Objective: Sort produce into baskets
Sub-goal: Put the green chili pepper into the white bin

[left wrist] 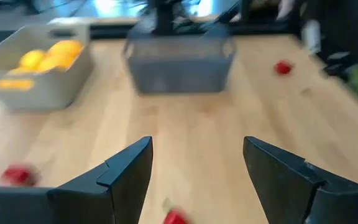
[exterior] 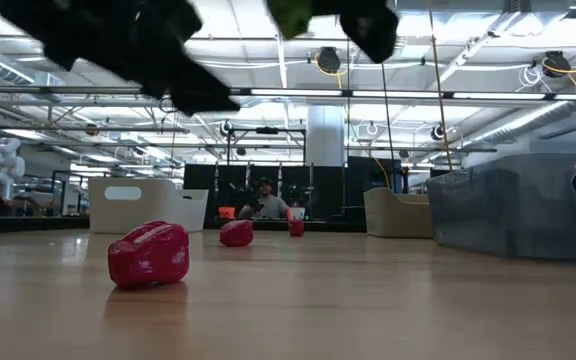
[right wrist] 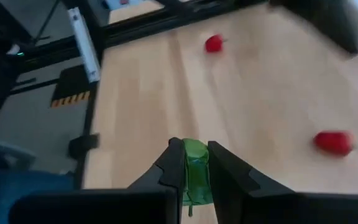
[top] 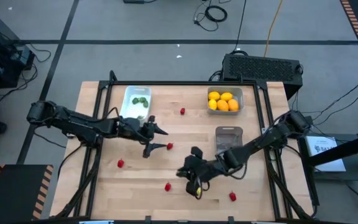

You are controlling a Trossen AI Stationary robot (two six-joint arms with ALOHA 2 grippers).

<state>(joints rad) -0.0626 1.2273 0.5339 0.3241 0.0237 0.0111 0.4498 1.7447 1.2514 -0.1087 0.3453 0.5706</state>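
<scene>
My right gripper (top: 196,185) hangs over the table's near middle, shut on a small green leafy piece (right wrist: 196,167), which also shows high above the table in the low view (exterior: 290,12). My left gripper (top: 160,139) stands open at mid-table, with a red pepper (top: 169,146) lying just beside its fingertips (left wrist: 174,217). More red peppers (top: 121,163) (top: 168,186) (top: 232,196) (top: 183,111) lie loose on the wood. The white basket (top: 129,93) holds green pieces, the pale grey basket (top: 240,99) holds lemons (top: 223,101), and the dark grey basket (top: 229,132) stands at the right. My right gripper pinches the green leafy piece by its two sides (right wrist: 197,152) between its two fingers. The fingers slant down toward the table's near left. The piece is lifted clear of the table and shows between the fingertips.
The table's frame rails run along its edges (top: 98,124). A black box (top: 263,65) stands beyond the far edge. Bare wood lies between the baskets and the near edge, dotted with the red peppers (exterior: 148,255).
</scene>
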